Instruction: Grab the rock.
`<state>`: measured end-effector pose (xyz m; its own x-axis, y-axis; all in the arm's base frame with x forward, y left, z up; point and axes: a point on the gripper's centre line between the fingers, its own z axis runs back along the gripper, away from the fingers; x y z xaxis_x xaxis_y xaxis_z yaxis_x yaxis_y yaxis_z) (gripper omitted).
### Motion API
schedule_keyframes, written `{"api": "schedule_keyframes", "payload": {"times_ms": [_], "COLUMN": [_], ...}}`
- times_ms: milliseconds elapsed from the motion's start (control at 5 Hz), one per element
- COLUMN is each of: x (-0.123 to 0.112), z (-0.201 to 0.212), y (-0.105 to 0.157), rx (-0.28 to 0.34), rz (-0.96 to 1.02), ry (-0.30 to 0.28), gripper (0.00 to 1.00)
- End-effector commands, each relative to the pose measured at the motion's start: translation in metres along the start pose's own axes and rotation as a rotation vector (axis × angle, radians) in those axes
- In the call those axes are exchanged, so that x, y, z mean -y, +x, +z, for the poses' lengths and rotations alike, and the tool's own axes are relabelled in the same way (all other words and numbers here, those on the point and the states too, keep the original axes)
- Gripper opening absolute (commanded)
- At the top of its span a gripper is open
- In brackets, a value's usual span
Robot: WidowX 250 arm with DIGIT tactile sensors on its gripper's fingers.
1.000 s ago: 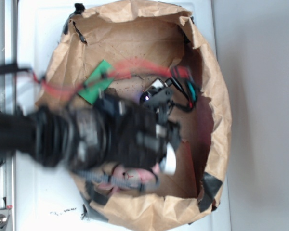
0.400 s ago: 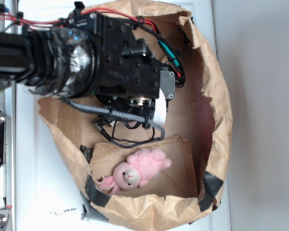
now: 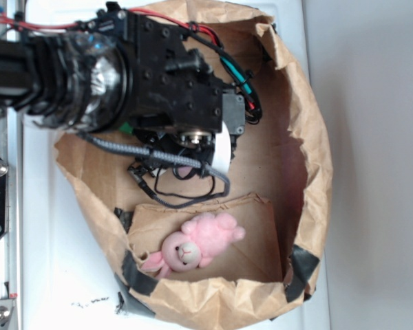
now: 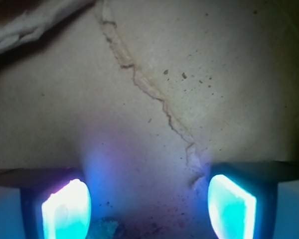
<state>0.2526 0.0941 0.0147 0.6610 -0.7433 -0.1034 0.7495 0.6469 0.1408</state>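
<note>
Brown paper bag [image 3: 310, 137]: lies open on the white tabletop [image 3: 62, 275], its floor torn along a ragged crack [image 4: 154, 94].
Pink plush [image 3: 193, 247]: rests on a paper flap near the bag's lower edge.
Arm [image 3: 124, 75]: black, reaching over the bag's upper left part.
Gripper [image 4: 149, 204]: jaws spread apart, glowing pads [image 4: 67, 209] just above the paper.
Rock [image 4: 104, 230]: perhaps the blurred greyish lump at the wrist view's bottom edge, between the pads; hidden under the arm in the exterior view.
</note>
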Motion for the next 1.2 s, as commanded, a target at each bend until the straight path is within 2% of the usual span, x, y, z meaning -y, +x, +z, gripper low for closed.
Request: {"api": "schedule_keyframes", "payload": {"times_ms": [0, 200, 600, 800, 1000], "x": [-0.006, -0.003, 0.007, 0.003, 0.003], "z": [0.022, 0.031, 0.057, 0.058, 0.057], "y": [-0.02, -0.023, -0.017, -0.019, -0.017], "rx": [-0.032, -0.024, -0.037, -0.015, 0.0], "rz": [0.013, 0.017, 0.067, 0.056, 0.064], "ry": [-0.026, -0.014, 0.072, 0.052, 0.071], "gripper": [1.0, 1.0, 1.0, 1.0, 1.0]}}
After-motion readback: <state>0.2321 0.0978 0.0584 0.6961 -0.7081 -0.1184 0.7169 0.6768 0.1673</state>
